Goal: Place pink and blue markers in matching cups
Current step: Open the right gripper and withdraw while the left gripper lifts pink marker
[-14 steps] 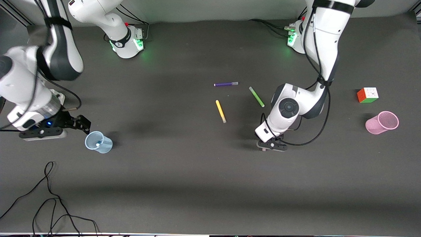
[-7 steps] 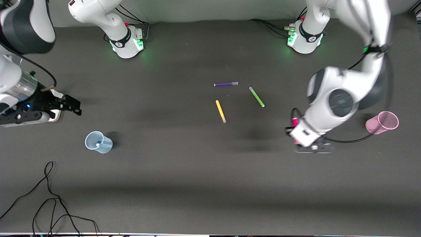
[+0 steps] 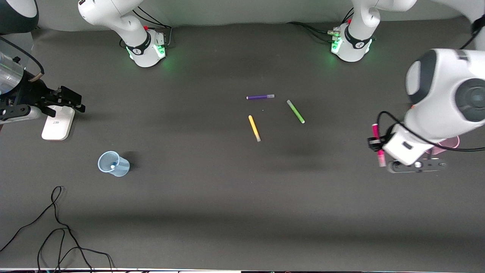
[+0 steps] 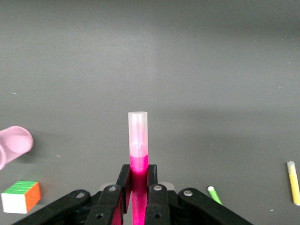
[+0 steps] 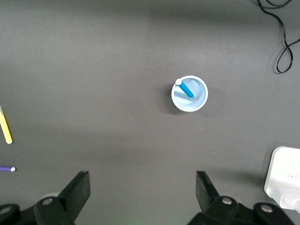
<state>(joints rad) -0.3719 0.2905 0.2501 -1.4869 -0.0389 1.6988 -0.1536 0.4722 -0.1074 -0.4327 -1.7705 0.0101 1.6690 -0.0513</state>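
My left gripper (image 3: 374,142) is shut on the pink marker (image 3: 376,141) and holds it in the air over the table beside the pink cup (image 3: 452,143), which my left wrist mostly hides. In the left wrist view the marker (image 4: 138,136) stands up between the fingers with its pale end outward, and the pink cup (image 4: 15,143) lies off to one side. The blue marker (image 3: 113,165) stands inside the blue cup (image 3: 113,163). My right gripper (image 3: 75,101) is open and empty, up over the right arm's end of the table. The right wrist view shows the blue cup (image 5: 189,93) and blue marker (image 5: 186,88).
Yellow (image 3: 254,128), green (image 3: 295,111) and purple (image 3: 260,97) pens lie mid-table. A white block (image 3: 57,122) lies under my right gripper. A colour cube (image 4: 21,196) sits near the pink cup. Black cables (image 3: 57,227) trail at the edge nearest the front camera.
My left gripper lifted the pink marker from mid-table and carried it toward the pink cup. My right gripper drew away from the blue cup, rising toward its end of the table.
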